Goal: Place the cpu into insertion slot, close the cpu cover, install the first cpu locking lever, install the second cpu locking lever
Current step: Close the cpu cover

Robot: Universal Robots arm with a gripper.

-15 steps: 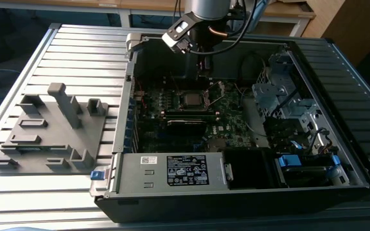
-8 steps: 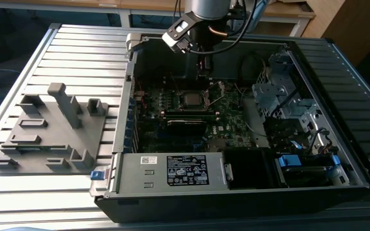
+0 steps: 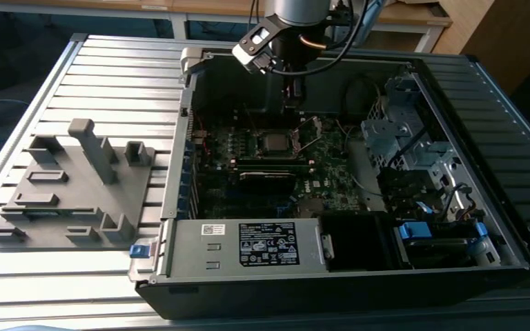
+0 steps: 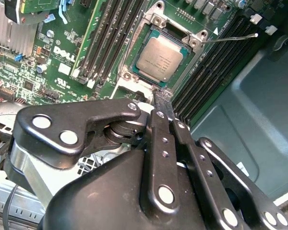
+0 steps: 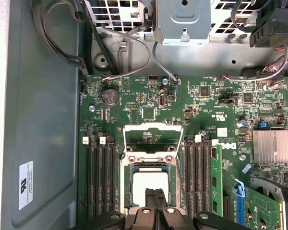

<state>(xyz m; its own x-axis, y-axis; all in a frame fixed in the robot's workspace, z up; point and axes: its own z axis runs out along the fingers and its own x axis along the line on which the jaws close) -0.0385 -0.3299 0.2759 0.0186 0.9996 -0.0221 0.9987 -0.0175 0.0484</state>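
The silver chip (image 5: 145,184) sits in its socket (image 5: 126,187) on the green board (image 5: 149,103), with the metal cover (image 5: 153,126) seemingly swung open next to it. The black jaws, pressed together, hang over the chip between memory slots (image 5: 100,177).

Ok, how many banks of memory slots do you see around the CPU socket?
2. One bank lies between the insertion slot and the grey case wall; the other bank lies on the finned heatsink side. Part of each may be hidden.

The cpu (image 5: 144,180) lies partly hidden behind the jaws
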